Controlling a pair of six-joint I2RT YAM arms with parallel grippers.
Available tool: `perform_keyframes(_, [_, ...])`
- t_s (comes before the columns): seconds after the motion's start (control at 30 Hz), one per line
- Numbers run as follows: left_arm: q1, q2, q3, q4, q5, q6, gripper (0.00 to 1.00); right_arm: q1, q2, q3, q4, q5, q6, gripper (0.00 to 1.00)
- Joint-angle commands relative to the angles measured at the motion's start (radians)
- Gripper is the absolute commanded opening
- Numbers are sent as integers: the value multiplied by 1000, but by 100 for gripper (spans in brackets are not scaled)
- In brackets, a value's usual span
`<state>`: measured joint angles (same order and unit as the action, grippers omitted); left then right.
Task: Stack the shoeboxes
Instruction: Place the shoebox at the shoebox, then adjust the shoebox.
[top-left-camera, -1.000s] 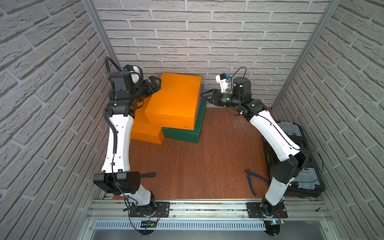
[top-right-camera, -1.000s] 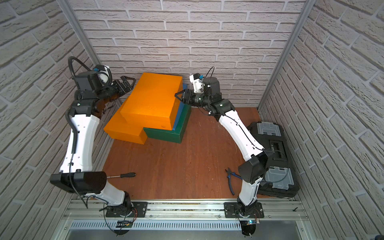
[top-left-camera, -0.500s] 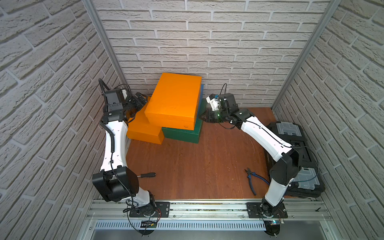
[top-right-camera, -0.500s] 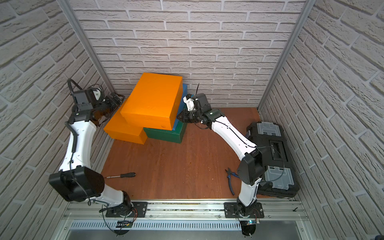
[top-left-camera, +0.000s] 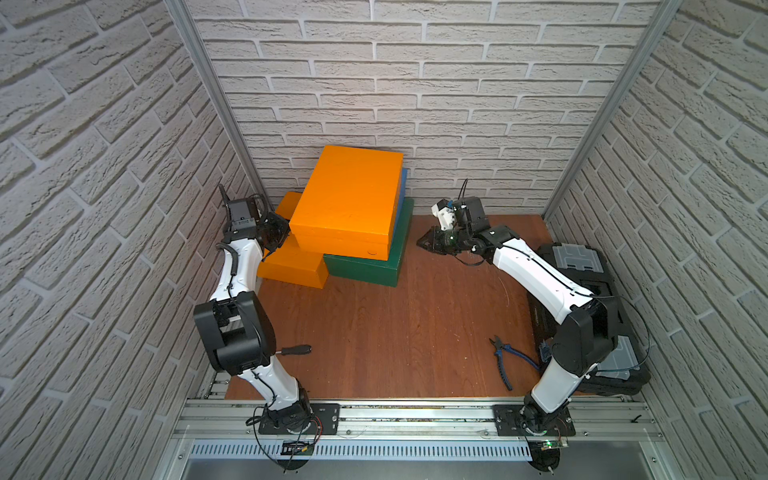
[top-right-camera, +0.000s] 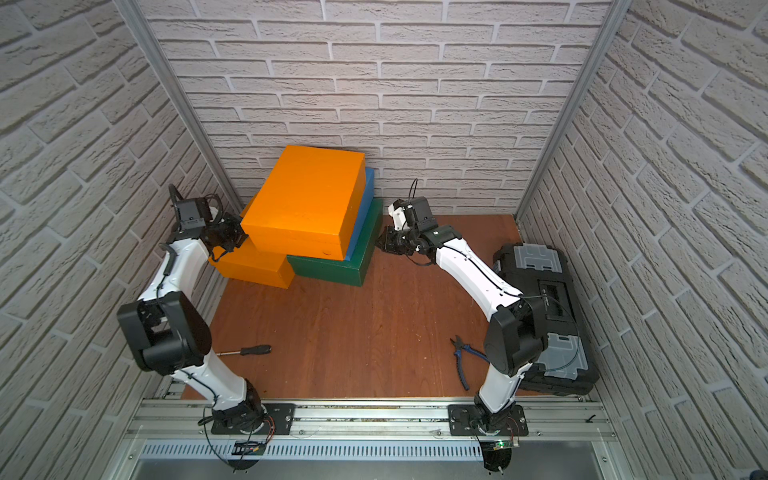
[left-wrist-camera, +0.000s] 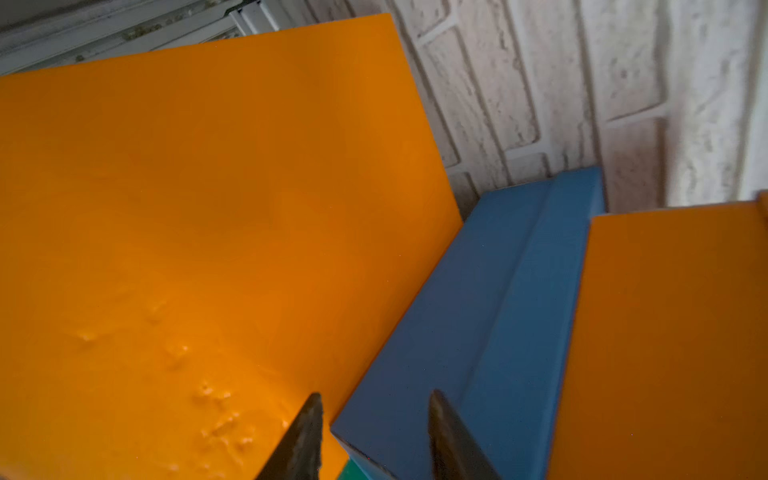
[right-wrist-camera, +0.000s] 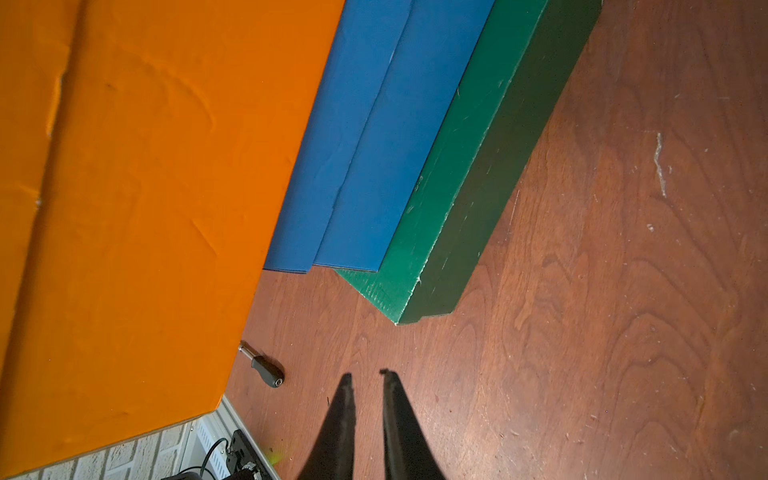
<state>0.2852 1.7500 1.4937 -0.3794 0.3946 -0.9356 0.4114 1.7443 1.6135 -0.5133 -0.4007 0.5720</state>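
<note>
Against the back wall a bright orange shoebox (top-left-camera: 349, 195) (top-right-camera: 307, 199) lies on a blue shoebox (top-left-camera: 401, 191), which lies on a dark green one (top-left-camera: 365, 266). The second orange shoebox (top-left-camera: 291, 266) sits on the floor to their left, partly under the top box. My left gripper (top-left-camera: 282, 230) (left-wrist-camera: 375, 395) hovers over that lower orange box at the top box's near left corner, open with nothing between its fingers. My right gripper (top-left-camera: 424, 243) (right-wrist-camera: 368, 374) hangs low to the right of the green box, apart from it. It is shut to a thin gap and holds nothing.
A black tool case with two grey lids (top-left-camera: 582, 266) stands along the right wall under the right arm. Blue-handled pliers (top-left-camera: 507, 361) lie front right and a screwdriver (top-left-camera: 295, 350) front left on the wooden floor. Brick walls close in on three sides.
Both arms came down from beside the top orange box and drew back from the stack. The left jaws narrowed and the right jaws closed. The boxes kept their places.
</note>
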Motion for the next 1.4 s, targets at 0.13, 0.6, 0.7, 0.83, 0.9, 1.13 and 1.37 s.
perform_keyframes(0.13, [-35,145,115,36,-55,-24,23,-24,55,11,51,-29,25,16])
perform_keyframes(0.6, [-150,214,119,38,-106,-25,16,-27,142,58,65,-63,50,16])
perform_keyframes(0.7, [-182,202,95,42,-108,-21,16,-28,157,63,71,-68,53,16])
perform_keyframes(0.83, [-197,186,53,47,-114,-27,15,-28,168,63,77,-73,55,16])
perform_keyframes(0.9, [-202,172,25,60,-111,-34,15,-31,170,58,76,-72,53,16])
perform_keyframes(1.13, [-210,131,-26,45,-122,-24,15,-42,175,34,91,-73,57,16])
perform_keyframes(1.37, [-225,71,-77,11,-113,-9,13,-70,197,-17,147,-83,87,9])
